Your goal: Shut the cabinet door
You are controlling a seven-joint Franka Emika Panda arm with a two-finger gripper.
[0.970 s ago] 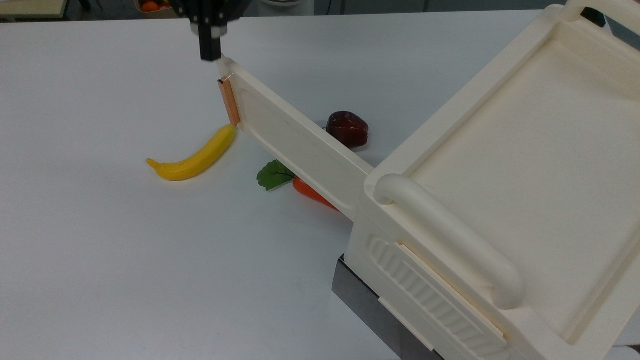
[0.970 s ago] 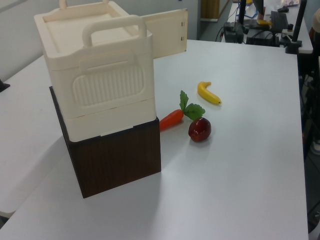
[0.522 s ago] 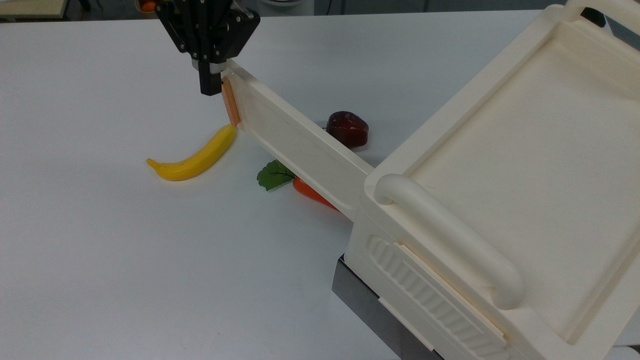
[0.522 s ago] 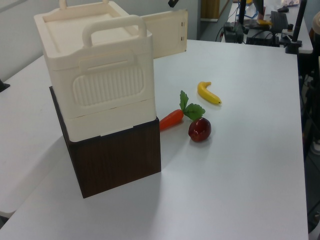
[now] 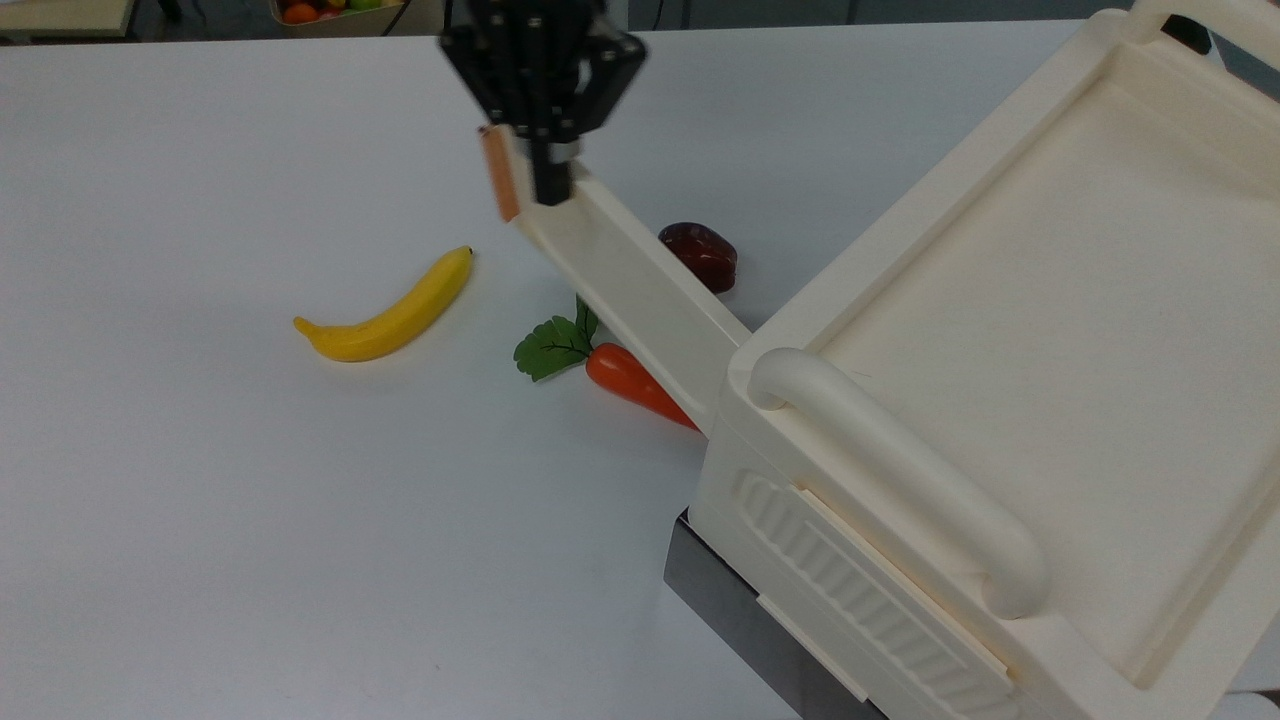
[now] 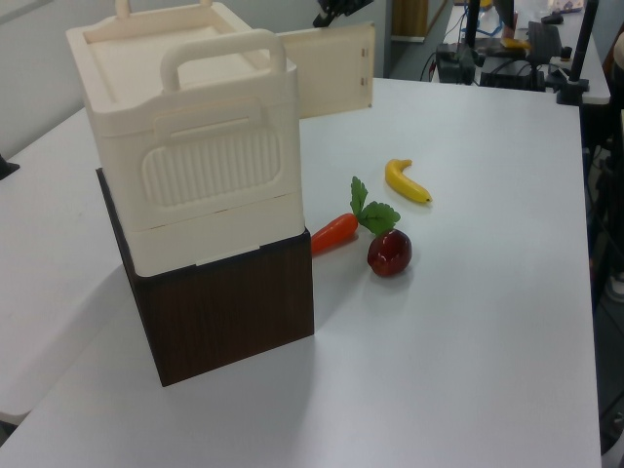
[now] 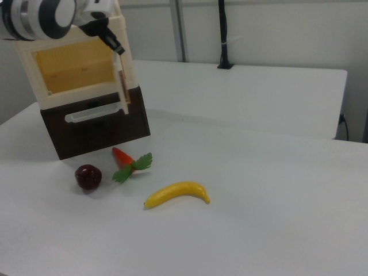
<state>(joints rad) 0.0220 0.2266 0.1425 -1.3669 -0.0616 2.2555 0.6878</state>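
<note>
The end effector [image 5: 551,190] presses against the free end of the open cabinet door [image 5: 640,290], by its copper strip [image 5: 499,174]; its fingers are shut.

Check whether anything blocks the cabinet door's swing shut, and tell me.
Nothing visible blocks it. The gripper sits at the free end of the cabinet door, which hangs above the table. The carrot and dark red fruit lie lower, on the table under its path toward the cabinet.

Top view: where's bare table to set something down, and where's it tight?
Free: the stretch on the top view's left and bottom, past the banana. Tight: carrot and dark red fruit beside the open cabinet door, with the claw at its end.
</note>
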